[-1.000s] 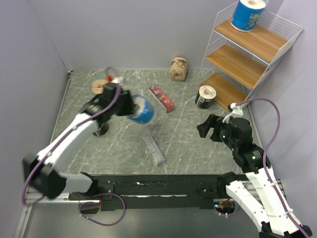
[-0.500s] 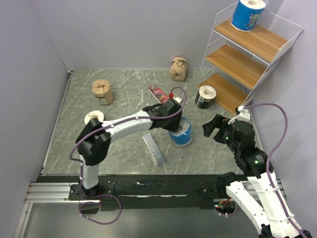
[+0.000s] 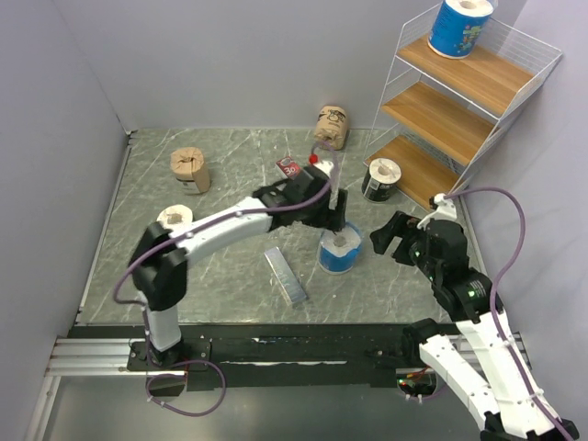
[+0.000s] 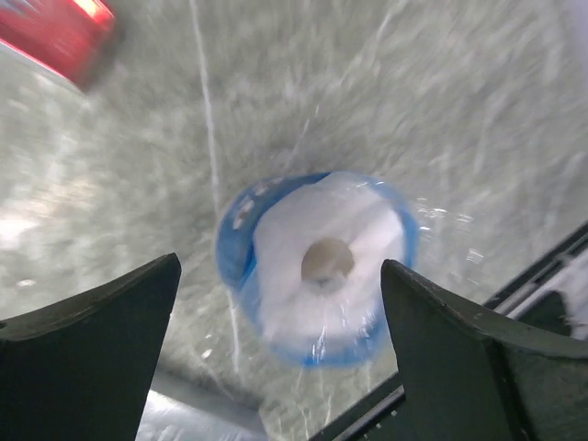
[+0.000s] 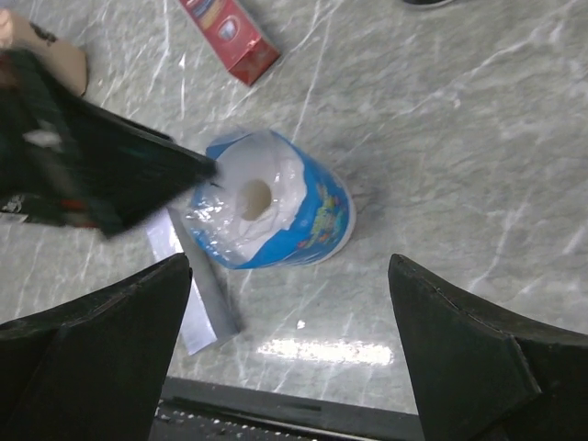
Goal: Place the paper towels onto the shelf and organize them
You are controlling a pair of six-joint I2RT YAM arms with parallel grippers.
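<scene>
One blue roll is standing upright on the worktop, just released. The left end effector, clamped on it a second ago, is hovering above with fingers apart. The right end effector, also apart, is waiting at the roll's 3 o'clock. The shelf is sitting at 2 o'clock, so this is probably a handover.

Left wrist view blurred; red packet cut by its corner; blue roll atop shelf cropped by upper edge
</scene>
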